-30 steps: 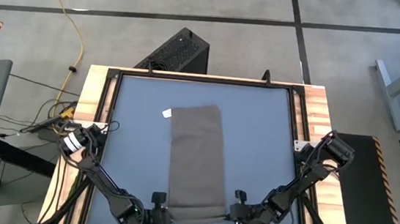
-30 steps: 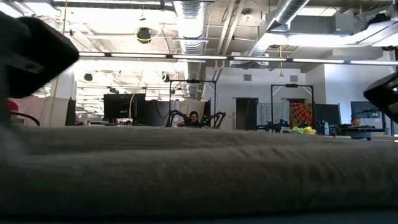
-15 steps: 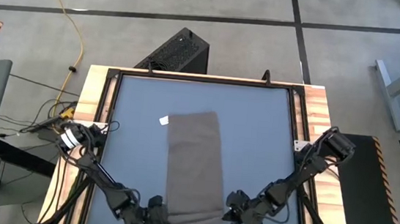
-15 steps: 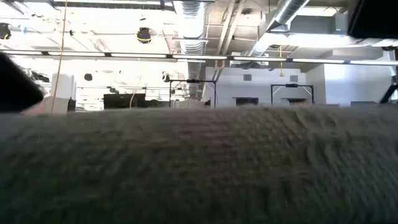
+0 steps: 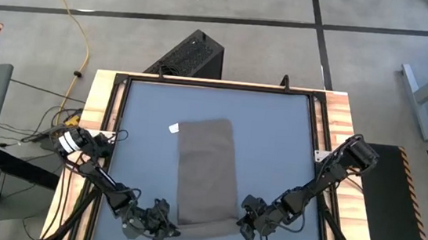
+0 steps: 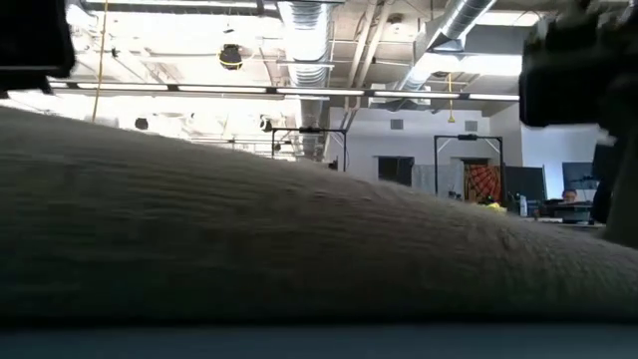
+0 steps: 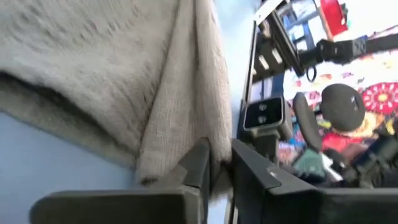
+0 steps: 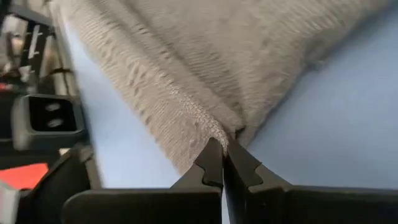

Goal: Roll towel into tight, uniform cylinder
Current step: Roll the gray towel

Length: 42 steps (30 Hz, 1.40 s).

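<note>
right gripper [image 8: 224, 163] pinched on towel [image 5: 207, 174] corner; left gripper [image 7: 221, 163] apparently slightly parted around hem, overhead indistinct

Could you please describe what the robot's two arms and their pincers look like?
Both arms are dark, jointed and slim, mounted at the table's side rails. The left arm has a light band and loose cables near its base. The left pincer and right pincer have flat dark fingers with stepped, angular tips.

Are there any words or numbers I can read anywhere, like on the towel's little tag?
None can be read.
The white tag on the towel: too small to tell whether it carries print.
The colourful things in the room behind: blurred, no letters to make out.
</note>
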Tool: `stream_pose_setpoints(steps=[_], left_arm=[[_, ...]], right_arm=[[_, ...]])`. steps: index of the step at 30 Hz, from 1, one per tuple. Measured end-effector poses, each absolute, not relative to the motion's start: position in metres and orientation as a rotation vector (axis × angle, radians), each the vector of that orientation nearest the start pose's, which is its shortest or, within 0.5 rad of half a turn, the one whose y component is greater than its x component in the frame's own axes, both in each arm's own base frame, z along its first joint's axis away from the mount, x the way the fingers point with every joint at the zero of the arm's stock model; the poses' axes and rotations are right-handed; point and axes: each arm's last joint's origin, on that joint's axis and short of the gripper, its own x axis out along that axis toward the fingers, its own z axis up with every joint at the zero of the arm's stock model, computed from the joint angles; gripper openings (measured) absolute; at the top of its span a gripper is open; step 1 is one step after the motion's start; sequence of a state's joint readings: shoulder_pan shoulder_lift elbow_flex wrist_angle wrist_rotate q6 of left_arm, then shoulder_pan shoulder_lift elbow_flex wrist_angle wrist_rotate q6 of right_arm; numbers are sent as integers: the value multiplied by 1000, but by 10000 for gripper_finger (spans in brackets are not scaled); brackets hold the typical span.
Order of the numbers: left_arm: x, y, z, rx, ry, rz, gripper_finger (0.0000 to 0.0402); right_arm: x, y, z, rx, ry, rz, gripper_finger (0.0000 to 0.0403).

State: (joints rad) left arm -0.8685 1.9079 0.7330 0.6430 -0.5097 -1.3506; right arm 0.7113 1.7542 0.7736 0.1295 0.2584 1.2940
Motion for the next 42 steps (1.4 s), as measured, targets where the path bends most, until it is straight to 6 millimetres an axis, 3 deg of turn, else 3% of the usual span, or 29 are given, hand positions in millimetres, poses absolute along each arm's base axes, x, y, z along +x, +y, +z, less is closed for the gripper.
stream_pose_setpoints(steps=[7,11,18,22,25,30,35,39,42], left_arm=[[238,-238,101,-1001,702,-60,76],[237,-233,114,-942,743,-101,73],[224,-223,170,-822,658,-106,52],[225,-224,196,-655,478,-86,44],[238,-232,210,-526,375,-83,43],[283,-252,204,-368,381,-139,43],[327,-263,189,-261,540,-133,43],[342,-264,191,-237,637,-97,43],[341,-264,179,-233,703,-67,43]], right_arm=[[246,196,119,808,892,-136,16],[247,195,118,807,890,-142,16],[248,194,118,805,885,-149,16],[248,193,118,804,884,-152,16],[248,193,118,807,883,-154,16],[248,193,118,808,883,-156,16],[249,192,118,810,881,-160,16],[249,192,118,811,881,-161,16],[249,192,117,812,881,-162,16]])
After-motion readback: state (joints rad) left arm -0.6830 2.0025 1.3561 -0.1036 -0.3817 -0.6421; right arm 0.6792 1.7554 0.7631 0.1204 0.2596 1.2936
